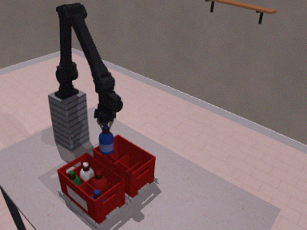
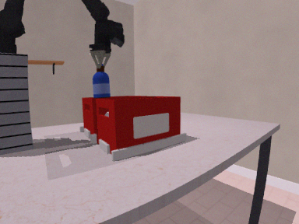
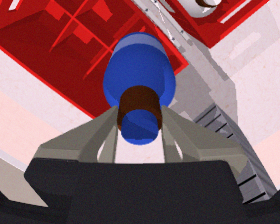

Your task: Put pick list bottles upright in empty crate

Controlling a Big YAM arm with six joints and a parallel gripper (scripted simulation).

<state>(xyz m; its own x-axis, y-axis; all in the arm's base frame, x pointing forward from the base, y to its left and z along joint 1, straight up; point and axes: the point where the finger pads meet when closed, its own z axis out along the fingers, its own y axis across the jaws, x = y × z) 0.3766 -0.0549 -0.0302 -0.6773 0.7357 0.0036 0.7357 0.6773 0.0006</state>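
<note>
Gripping a blue bottle (image 1: pixel 105 142) upright, the end effector (image 1: pixel 105 124) hangs over the empty crate (image 1: pixel 137 171).

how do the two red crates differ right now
The near crate holds several bottles, green, white, red and blue; the far crate shows only bare dividers. The gripper holds a blue bottle above the far crate's corner, not the near one. Both are red, divided and side by side.
</note>
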